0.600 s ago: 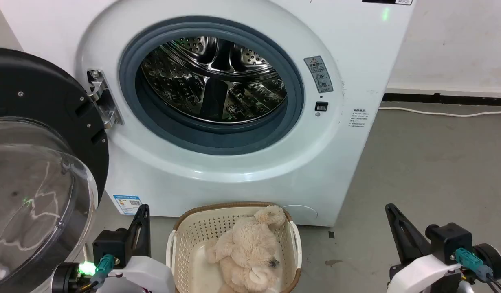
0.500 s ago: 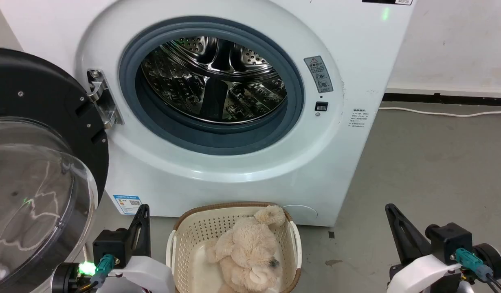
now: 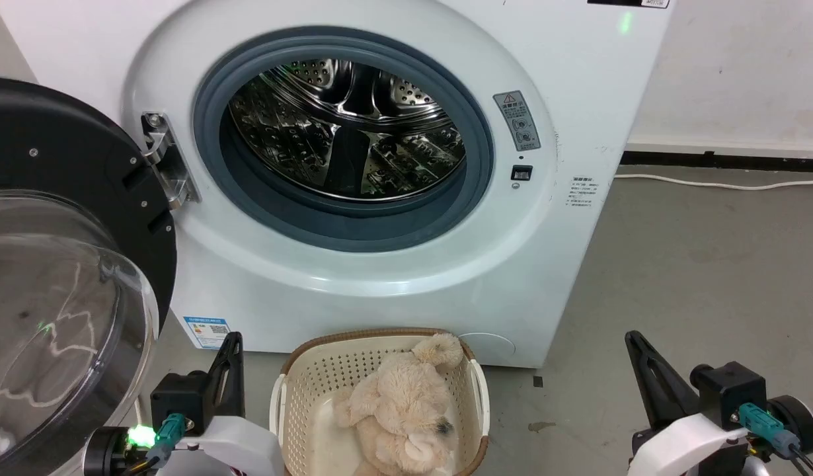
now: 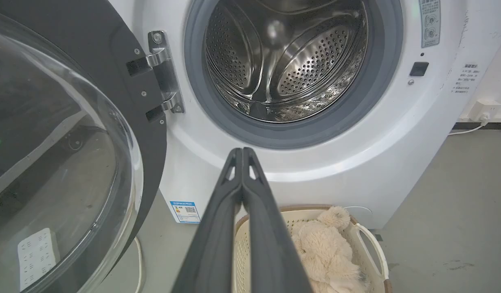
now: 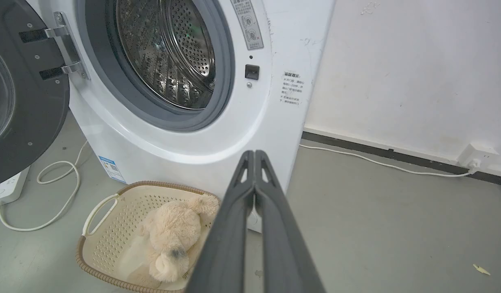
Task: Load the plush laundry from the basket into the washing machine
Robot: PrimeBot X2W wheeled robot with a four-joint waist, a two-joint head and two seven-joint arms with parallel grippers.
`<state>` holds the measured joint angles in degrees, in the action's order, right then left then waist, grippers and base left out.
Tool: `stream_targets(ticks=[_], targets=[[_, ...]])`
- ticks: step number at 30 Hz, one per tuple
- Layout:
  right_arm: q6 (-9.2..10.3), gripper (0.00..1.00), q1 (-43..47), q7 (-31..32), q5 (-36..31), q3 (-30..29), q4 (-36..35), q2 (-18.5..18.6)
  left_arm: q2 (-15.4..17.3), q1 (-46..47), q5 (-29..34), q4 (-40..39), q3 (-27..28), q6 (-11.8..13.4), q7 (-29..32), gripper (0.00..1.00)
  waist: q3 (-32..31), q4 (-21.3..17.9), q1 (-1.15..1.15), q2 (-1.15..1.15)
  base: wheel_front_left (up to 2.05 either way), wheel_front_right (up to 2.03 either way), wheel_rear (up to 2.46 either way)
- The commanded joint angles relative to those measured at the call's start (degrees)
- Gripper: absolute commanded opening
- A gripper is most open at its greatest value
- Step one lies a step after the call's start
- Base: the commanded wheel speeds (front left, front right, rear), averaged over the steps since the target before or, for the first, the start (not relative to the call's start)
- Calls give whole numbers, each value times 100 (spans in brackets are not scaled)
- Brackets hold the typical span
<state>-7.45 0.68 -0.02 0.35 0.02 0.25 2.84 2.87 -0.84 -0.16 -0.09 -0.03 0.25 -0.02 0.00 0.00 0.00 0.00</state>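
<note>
The washing machine's glass door (image 3: 56, 284) hangs wide open off to the left of the left gripper (image 3: 232, 338), whose two dark fingers are pressed flat together and grip nothing. Just to that gripper's right the basket (image 3: 301, 377) sits on the floor (image 3: 710, 277), and the plush laundry (image 3: 400, 403) lies inside it, one shaggy limb up near the far rim. Ahead of the fingertips stands the washing machine (image 3: 578, 99), its grey gasket (image 3: 208, 132) ringing the shiny steel drum (image 3: 347, 132). The right gripper (image 3: 632, 337) hovers over bare floor, well to the right of the basket, its fingers likewise closed tip to tip. Ahead of it and to its right, a white cable (image 3: 724, 183) runs along the foot of the wall.
</note>
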Motion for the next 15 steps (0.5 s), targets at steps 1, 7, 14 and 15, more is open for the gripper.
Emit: stream_targets(ticks=[1, 7, 14, 15], targets=[[-3, 0, -68, 2, -35, -2, -25, 4, 0, 84, 16, 9, 3, -25, 2, 0, 0, 0, 0, 0, 0, 0, 0], [-3, 0, -68, 2, -35, -2, -25, 4, 0, 84, 16, 9, 3, -25, 2, 0, 0, 0, 0, 0, 0, 0, 0], [-3, 0, -68, 2, -35, -2, -25, 4, 0, 84, 16, 9, 3, -25, 2, 0, 0, 0, 0, 0, 0, 0, 0], [-3, 0, -68, 2, -35, -2, -25, 4, 0, 84, 16, 9, 3, -25, 2, 0, 0, 0, 0, 0, 0, 0, 0]])
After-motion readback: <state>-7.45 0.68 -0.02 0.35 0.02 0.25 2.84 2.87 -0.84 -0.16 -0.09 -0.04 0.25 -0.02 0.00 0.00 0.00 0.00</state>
